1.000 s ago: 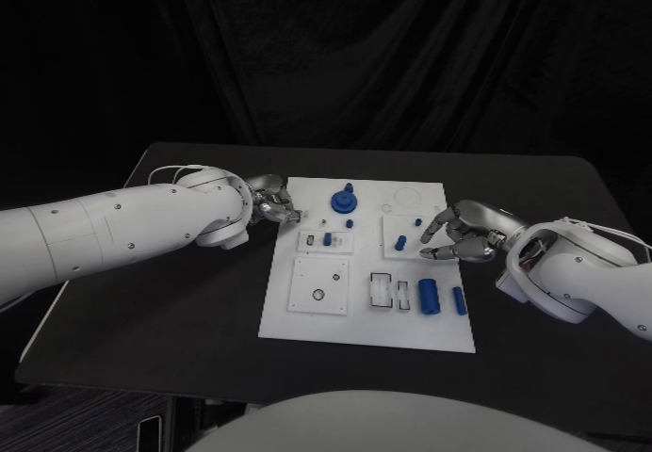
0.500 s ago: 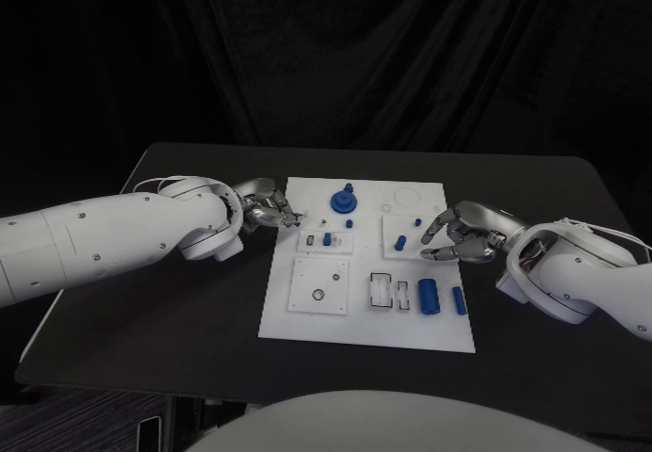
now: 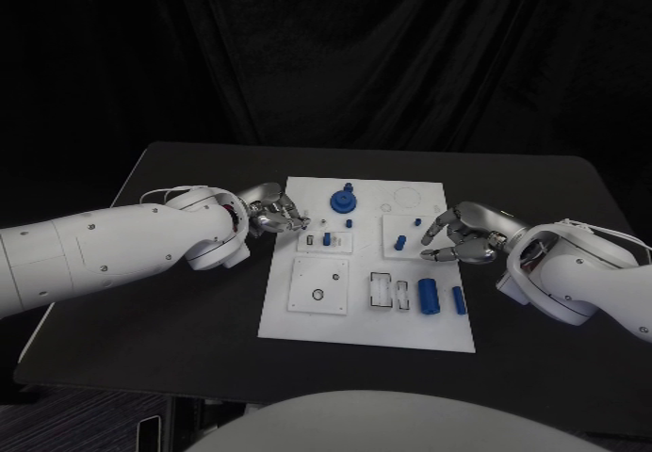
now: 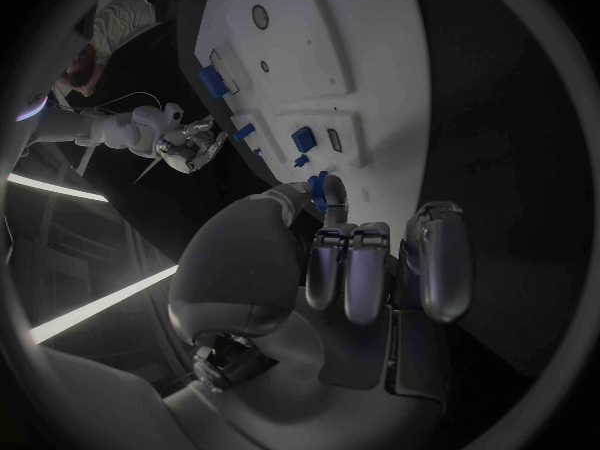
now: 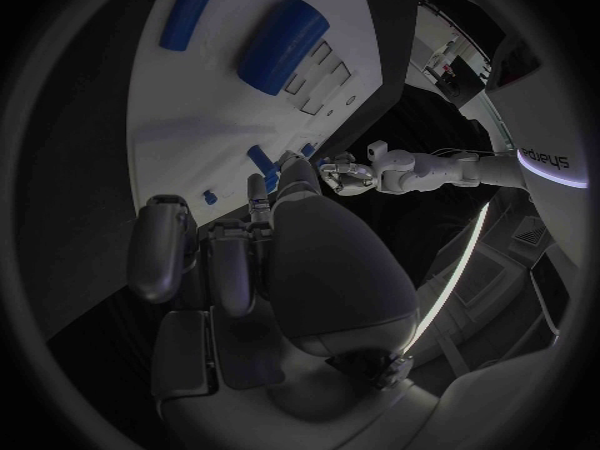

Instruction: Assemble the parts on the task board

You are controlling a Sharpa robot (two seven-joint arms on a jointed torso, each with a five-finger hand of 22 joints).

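Two robot hands at one task board (image 3: 310, 320), black worktop (image 3: 163, 311).

Nearest me on the board: a large blue cylinder (image 3: 428, 295) beside a slimmer blue bar (image 3: 460, 300), both lying flat at its right side. Further in, my right robot hand (image 3: 460, 235) rests at the right edge, fingers loosely spread, holding nothing, next to a small blue piece (image 3: 401, 243). My left robot hand (image 3: 279, 216) sits at the left edge, fingers curled; whether it grips anything I cannot tell. Farthest: a blue knobbed part (image 3: 344, 200) standing upright.

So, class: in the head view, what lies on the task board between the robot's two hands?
Between left hand and right hand: small blue parts on the task board.
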